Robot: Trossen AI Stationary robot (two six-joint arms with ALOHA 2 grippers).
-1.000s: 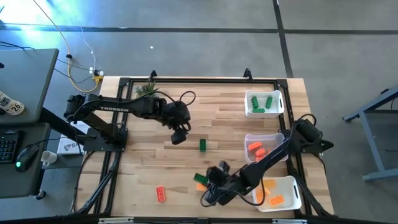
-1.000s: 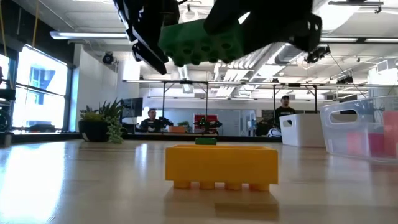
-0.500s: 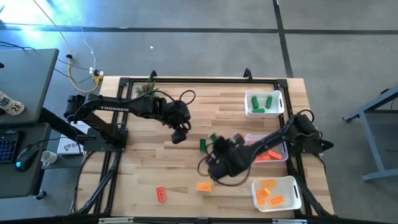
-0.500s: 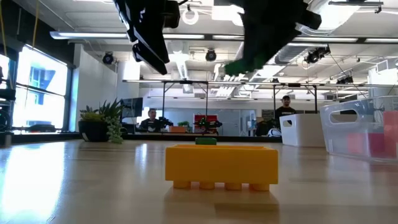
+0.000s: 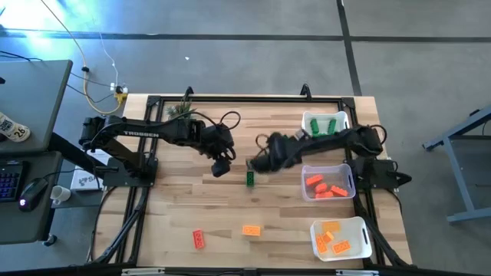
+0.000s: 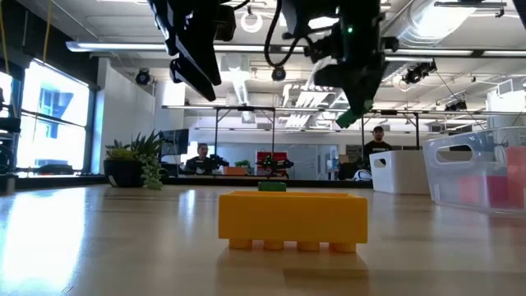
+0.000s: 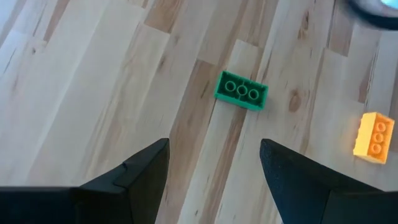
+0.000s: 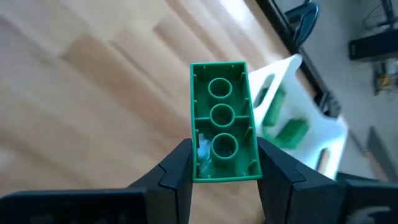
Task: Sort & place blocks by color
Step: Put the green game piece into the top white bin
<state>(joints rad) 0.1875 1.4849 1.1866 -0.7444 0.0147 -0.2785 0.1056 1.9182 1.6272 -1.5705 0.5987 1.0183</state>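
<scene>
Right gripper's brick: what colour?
Green brick, clamped in the right gripper; clearest in right wrist view.

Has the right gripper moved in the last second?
Yes. The right gripper, holding a green block, swung from near the bin of orange blocks toward the bin of green blocks.

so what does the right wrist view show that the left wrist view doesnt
Only the right wrist view shows the right gripper shut on a green block, underside up, with the white bin of green blocks beyond it. Only the left wrist view shows the left gripper open above a green block lying on the table and an orange block off to one side. Both show the wooden table.
</scene>
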